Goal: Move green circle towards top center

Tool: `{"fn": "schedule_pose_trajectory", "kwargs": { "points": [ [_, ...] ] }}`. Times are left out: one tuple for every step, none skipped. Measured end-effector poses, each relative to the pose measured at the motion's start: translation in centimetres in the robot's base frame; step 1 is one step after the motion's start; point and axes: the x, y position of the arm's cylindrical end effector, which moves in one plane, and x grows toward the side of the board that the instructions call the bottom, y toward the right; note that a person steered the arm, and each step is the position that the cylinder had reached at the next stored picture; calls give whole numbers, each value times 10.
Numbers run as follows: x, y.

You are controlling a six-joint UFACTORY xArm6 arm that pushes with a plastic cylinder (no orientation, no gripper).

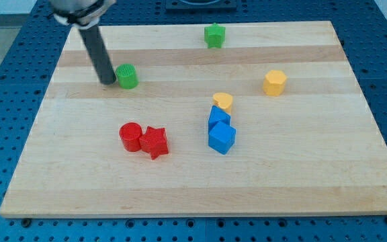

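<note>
up in the view's top left, my tip (107, 82) sits touching the green circle (127, 76) on its left side. no gripper, nothing held, so it looks set to shove it rightward toward top center, near the green star (214, 35).

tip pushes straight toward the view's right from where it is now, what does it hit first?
My tip sits right at the view's left side of the green circle, seemingly touching it, so the circle comes first. Past it, that line looks free until roughly the yellow hexagon, though depth is uncertain.
</note>
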Motion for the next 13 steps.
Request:
{"fn": "schedule_pose_trajectory", "kwargs": {
  "points": [
    [-27,63],
    [-48,111],
    [-56,117],
    [-62,102],
    [-91,80],
    [-90,22],
    [-69,-25],
    [-43,-51],
    [34,-50],
    [52,-50],
    [53,-48],
    [52,21],
    [52,26]
  ]
}}
